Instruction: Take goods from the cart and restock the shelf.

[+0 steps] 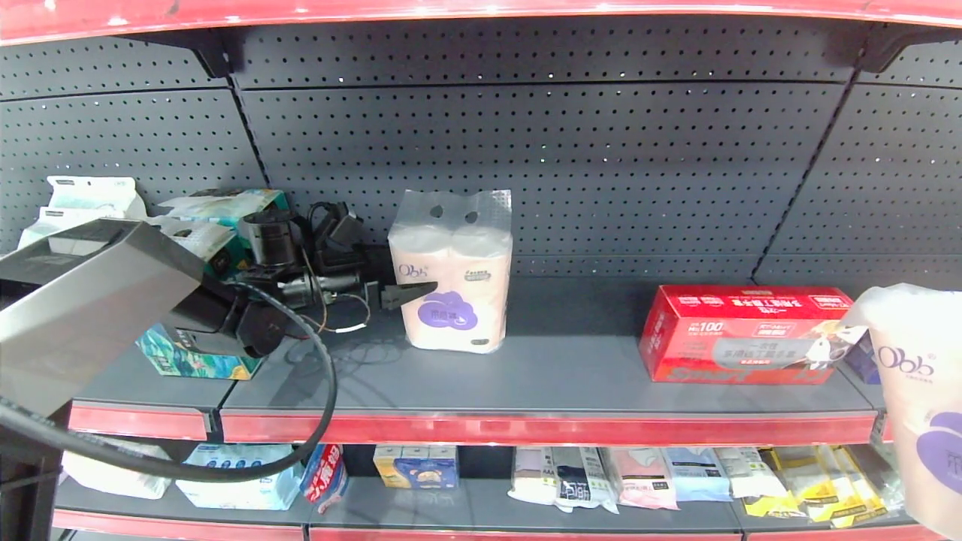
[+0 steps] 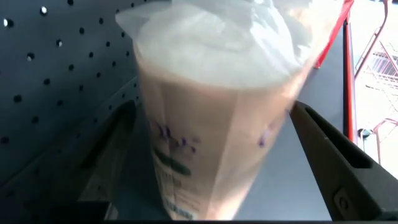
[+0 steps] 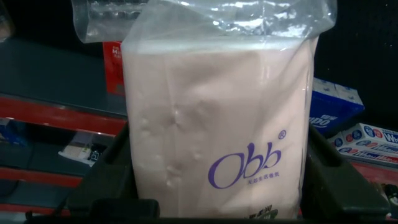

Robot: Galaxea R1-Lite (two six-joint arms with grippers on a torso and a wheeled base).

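A pink toilet paper pack (image 1: 453, 270) in clear wrap stands upright on the grey shelf (image 1: 571, 361), left of the middle. My left gripper (image 1: 427, 287) straddles it from the left and is open. In the left wrist view its fingers (image 2: 339, 165) flank the pack (image 2: 214, 124) without squeezing it. A second, matching pack (image 1: 921, 406) hangs in the air at the far right, in front of the shelf edge. My right gripper (image 3: 217, 186) is shut on this pack (image 3: 214, 124), one finger on each side.
A red box (image 1: 740, 336) lies on the shelf to the right. Tissue boxes (image 1: 192, 361) and white packs (image 1: 83, 199) crowd the left end. Bare shelf lies between the standing pack and the red box. A blue box (image 3: 333, 106) sits beyond the red one. Assorted goods (image 1: 676, 473) fill the lower shelf.
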